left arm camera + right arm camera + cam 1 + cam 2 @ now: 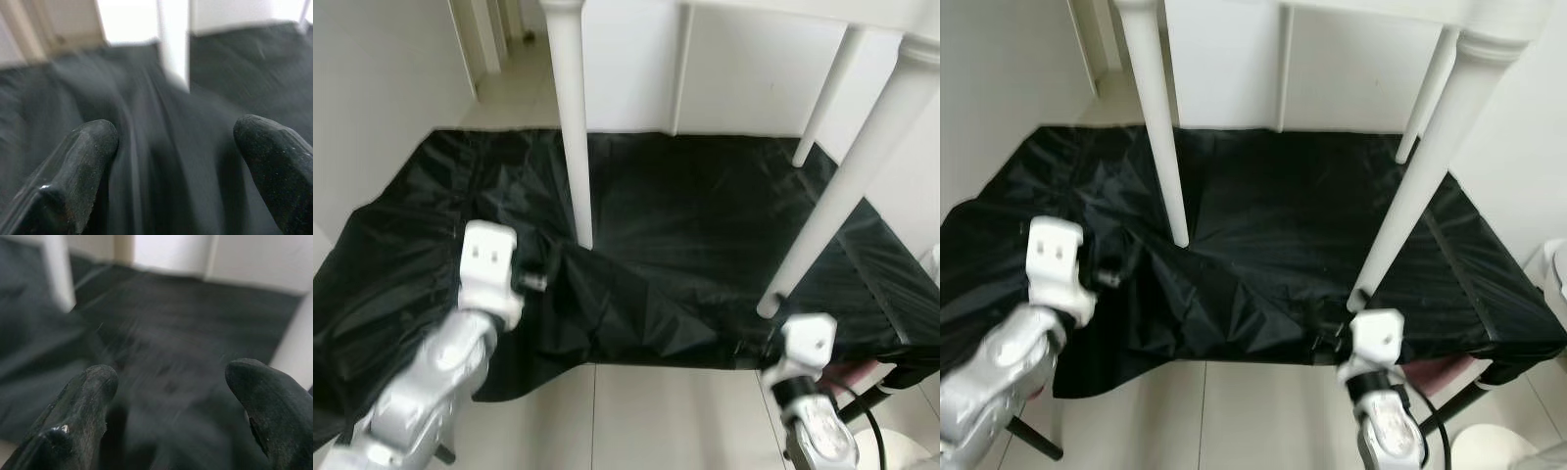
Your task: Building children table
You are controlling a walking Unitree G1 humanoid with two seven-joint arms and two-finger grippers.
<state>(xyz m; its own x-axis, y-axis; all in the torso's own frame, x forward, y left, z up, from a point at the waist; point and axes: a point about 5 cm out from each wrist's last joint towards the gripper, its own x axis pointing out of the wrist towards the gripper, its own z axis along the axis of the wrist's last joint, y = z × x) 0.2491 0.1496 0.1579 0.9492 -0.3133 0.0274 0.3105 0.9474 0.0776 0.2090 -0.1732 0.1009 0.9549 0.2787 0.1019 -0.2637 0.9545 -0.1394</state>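
Table upright on black sheet, both grippers spread and holding nothing

I see the white children's table (773, 20) standing on its four round legs on a crumpled black sheet (685, 245) spread over a work table on the pale tiled floor (656, 421). Only the table's underside edge and legs are in frame. The near left leg (573, 127) comes down on the sheet a bit inside its near edge, next to a raised fold. The near right leg (847, 186) slants down and ends close to the sheet's near edge. Two far legs stand toward the sheet's far edge, by the white wall (744, 78).

My left gripper (178, 161) hovers low over the sheet near its near-left part, beside the near left leg. Its fingers (83, 161) are wide apart with only cloth between them, gripping nothing. My right gripper (171, 401) sits at the sheet's near edge just below the foot of the near right leg; fingers wide apart too, nothing held. Both wrist views are motion blurred. A black cable (867, 411) runs by the right arm (818, 421), and the left arm (440, 372) reaches in from the near-left corner.
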